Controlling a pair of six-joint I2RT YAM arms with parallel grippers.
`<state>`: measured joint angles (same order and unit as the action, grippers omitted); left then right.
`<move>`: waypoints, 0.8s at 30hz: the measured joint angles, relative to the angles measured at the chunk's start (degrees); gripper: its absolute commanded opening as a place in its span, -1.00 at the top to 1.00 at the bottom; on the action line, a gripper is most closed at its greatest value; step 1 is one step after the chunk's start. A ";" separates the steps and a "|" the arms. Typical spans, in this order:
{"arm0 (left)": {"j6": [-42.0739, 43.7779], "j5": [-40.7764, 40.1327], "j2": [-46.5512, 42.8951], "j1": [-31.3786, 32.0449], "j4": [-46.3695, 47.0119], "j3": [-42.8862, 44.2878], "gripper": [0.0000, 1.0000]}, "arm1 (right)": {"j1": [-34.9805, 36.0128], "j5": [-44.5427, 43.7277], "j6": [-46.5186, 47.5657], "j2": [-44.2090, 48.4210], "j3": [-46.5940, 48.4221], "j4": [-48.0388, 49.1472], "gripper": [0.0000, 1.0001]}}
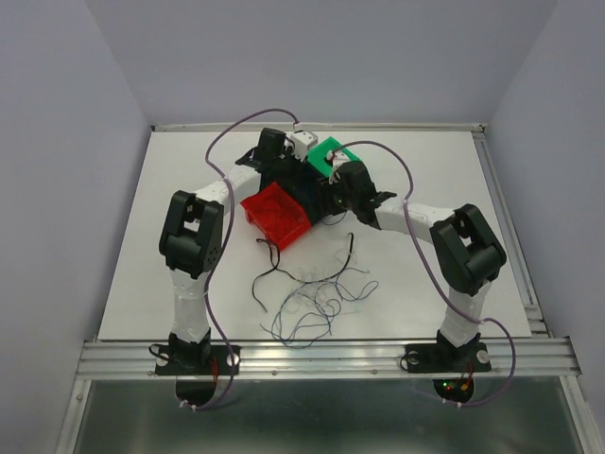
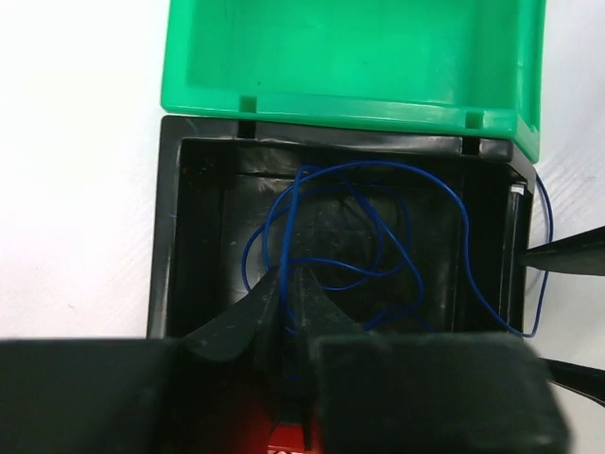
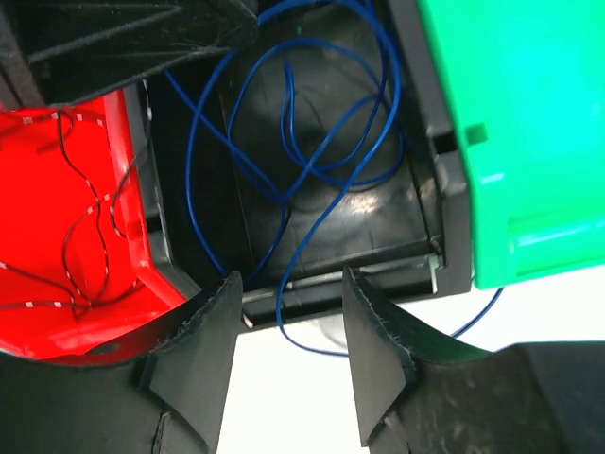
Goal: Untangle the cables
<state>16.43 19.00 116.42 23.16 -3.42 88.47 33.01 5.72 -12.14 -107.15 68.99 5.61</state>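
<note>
The table (image 1: 170,284) was viewed from high above its near edge, angled down toward the far side. Both wrist cameras were held close over the black bin (image 2: 168,227), shared by both wrist views.

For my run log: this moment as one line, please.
blue wire: in black box | left pincer: over it | right pincer: open

Robotics lab cell, plain grey walls (image 1: 57,142), white table (image 1: 189,180), aluminium mounting rail (image 1: 321,357)
</note>
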 measured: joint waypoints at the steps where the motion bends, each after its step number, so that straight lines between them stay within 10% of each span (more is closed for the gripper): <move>1: 0.07 0.00 0.00 0.15 -0.26 0.02 0.40 | 0.00 0.48 -0.02 0.00 -0.28 -0.17 0.00; 8: 0.31 -1.53 0.00 0.24 -0.72 0.04 0.05 | 0.07 1.84 0.11 0.00 -0.55 -0.09 0.04; 24: 0.70 -1.49 -4.26 -0.02 -1.11 0.04 -0.05 | 0.42 3.21 1.44 -1.01 -3.15 1.33 0.22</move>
<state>17.12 17.52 112.16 23.14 -4.54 88.51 33.43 8.93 -10.70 -108.16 65.84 6.94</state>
